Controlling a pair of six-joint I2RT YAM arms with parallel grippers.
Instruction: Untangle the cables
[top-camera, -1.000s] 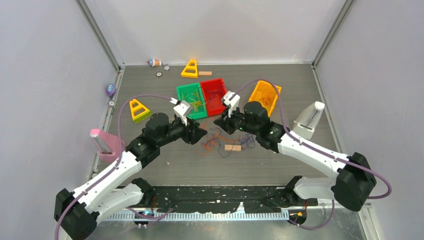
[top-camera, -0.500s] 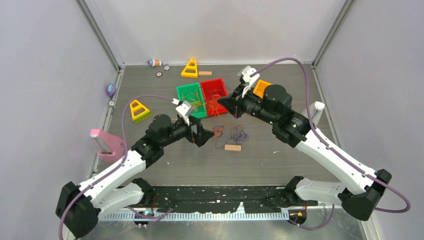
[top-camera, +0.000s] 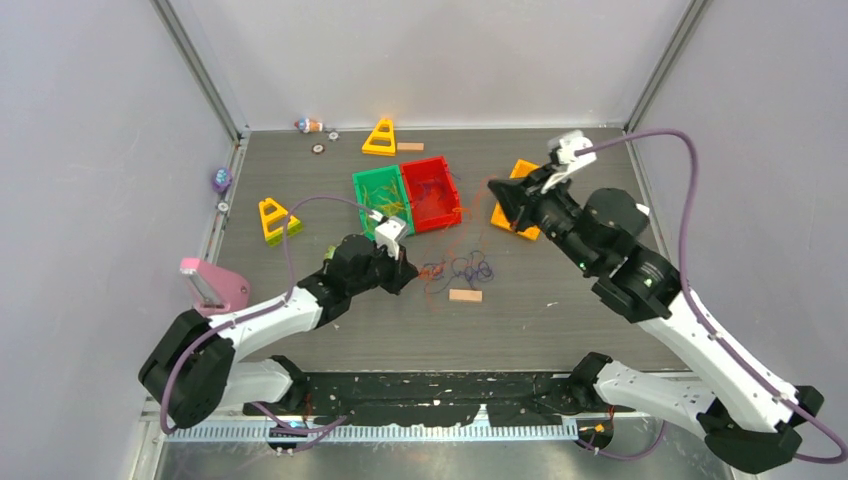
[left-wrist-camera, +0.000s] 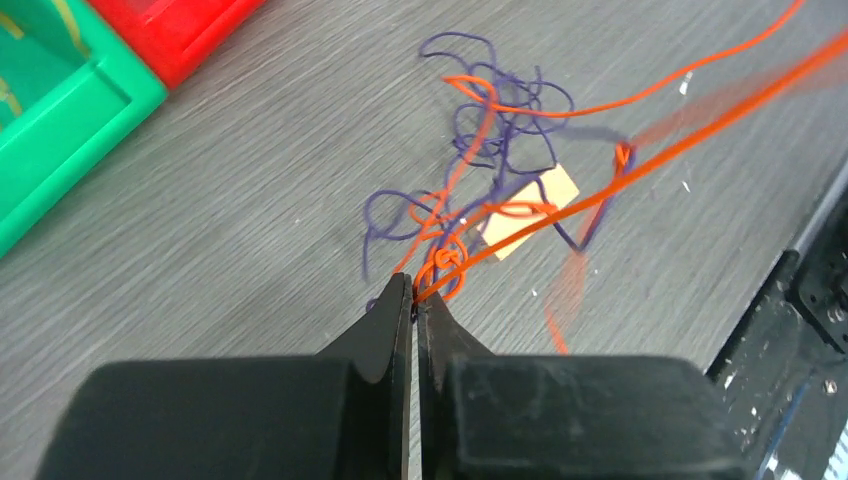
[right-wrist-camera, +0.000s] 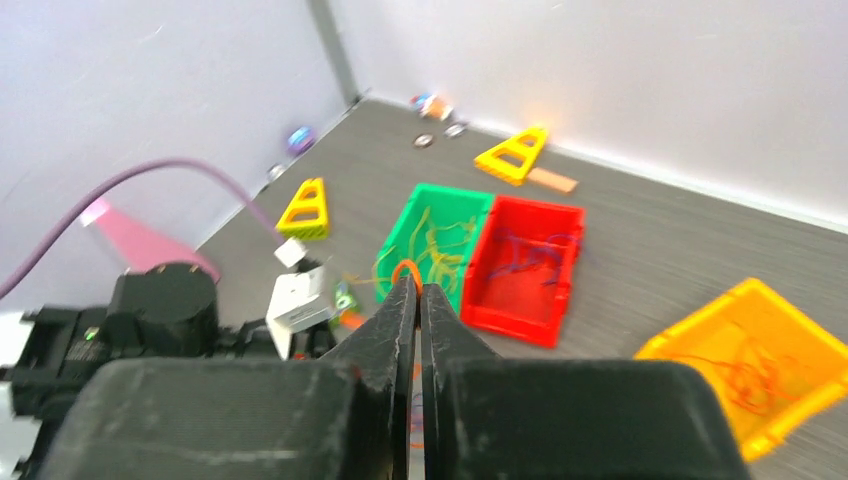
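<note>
Cables (left-wrist-camera: 497, 100) look light, limp, best held near knots; left end effector (left-wrist-camera: 413, 300) pinches an orange strand (left-wrist-camera: 600, 189) at the tangle, right end effector (right-wrist-camera: 418, 290) an orange loop (right-wrist-camera: 405, 267).

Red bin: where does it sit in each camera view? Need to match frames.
Top external: red bin mid-table, just behind the cables.
Left wrist: red bin clipped at the top-left corner.
Right wrist: red bin centre, just right of the fingertips.
Shared landmark: green bin against its left side in every view.
</note>
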